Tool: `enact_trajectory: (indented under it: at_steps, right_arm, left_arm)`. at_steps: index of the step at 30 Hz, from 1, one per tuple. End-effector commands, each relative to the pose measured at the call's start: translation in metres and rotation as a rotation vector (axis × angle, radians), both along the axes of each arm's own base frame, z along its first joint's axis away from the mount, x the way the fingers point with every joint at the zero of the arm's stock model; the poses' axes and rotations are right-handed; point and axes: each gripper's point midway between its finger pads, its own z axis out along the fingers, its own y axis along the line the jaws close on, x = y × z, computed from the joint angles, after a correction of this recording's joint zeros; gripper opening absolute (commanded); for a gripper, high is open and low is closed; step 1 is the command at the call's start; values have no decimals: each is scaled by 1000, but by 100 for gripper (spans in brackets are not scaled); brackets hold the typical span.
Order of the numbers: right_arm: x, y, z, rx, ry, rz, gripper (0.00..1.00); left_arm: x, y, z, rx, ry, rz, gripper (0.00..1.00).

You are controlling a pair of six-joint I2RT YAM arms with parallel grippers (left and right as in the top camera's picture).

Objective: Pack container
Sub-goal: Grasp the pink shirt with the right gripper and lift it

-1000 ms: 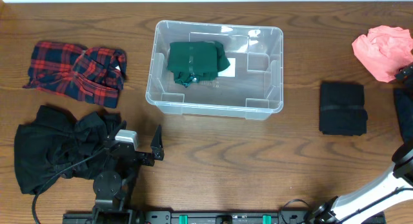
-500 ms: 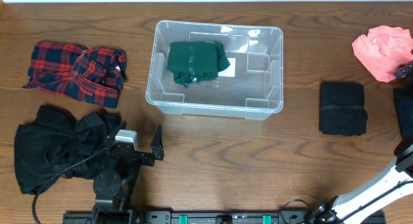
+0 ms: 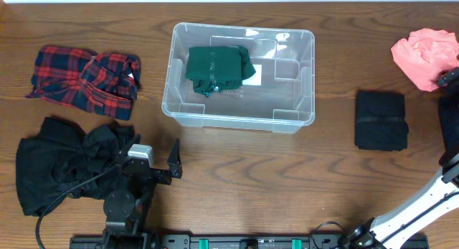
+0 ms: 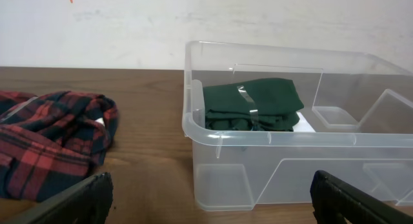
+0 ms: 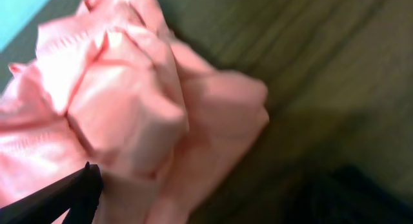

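The clear container [image 3: 301, 98] stands at the table's far centre with a folded dark green cloth [image 3: 217, 67] inside; it also shows in the left wrist view [image 4: 213, 137] with the green cloth [image 4: 253, 101]. My left gripper [image 3: 149, 157] [image 4: 206, 201] is open and empty, low at the front left, facing the container. My right gripper [image 3: 450, 78] is at the far right edge, by the lower right of a crumpled pink cloth [image 3: 424, 55]. In the right wrist view the pink cloth [image 5: 122, 114] fills the left half of the frame close under the open jaws [image 5: 206, 204]; both fingers show.
A red plaid shirt [image 3: 84, 80] [image 4: 45, 146] lies at the far left. A black garment heap [image 3: 68, 170] lies at the front left beside my left arm. A folded black cloth [image 3: 381, 120] lies right of the container, and another dark cloth [image 3: 450, 123] at the right edge.
My right gripper has shifted slightly by the pink cloth, and its arm has swung a little at the lower right. The left arm and the clothes have not moved.
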Motion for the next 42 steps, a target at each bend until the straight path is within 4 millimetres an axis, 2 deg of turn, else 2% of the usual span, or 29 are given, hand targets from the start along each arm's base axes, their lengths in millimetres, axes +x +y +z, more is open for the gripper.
enact_trajectory:
  at_steps: [1,6,11,13,15,20,23,25,28,30,34,39,42]
  right_arm:
    - [-2,23,-55,125,49,3,99]
    - [17,39,-52,137,-3,48,99]
    - [29,55,-48,140,-21,94,85]
    - [31,59,-48,140,-20,101,73]
    - [33,63,-48,145,-23,113,55]
    - [36,71,-44,170,-46,151,16]
    - [39,75,-35,181,-68,177,2]
    - [41,79,-25,189,-86,197,1]
    - [44,84,-1,196,-119,227,1]
    - [45,87,22,192,-140,245,1]
    - [44,98,84,167,-188,280,1]
    - [34,133,166,143,-256,370,1]
    - [28,161,208,130,-288,422,1]
  left_arm:
    - [0,1,-17,-2,43,3,98]
    - [0,1,-17,-2,43,3,98]
    - [0,1,-17,-2,43,3,98]
    - [0,1,-17,-2,43,3,98]
    - [0,1,-17,-2,43,3,98]
    - [0,1,-17,-2,43,3,98]
    - [0,1,-17,-2,43,3,98]
    - [0,1,-17,-2,43,3,98]
    - [0,1,-17,-2,43,3,98]
    - [0,1,-17,-2,43,3,98]
    - [0,1,-17,-2,43,3,98]
    - [0,1,-17,-2,43,3,98]
    - [0,1,-17,-2,43,3,98]
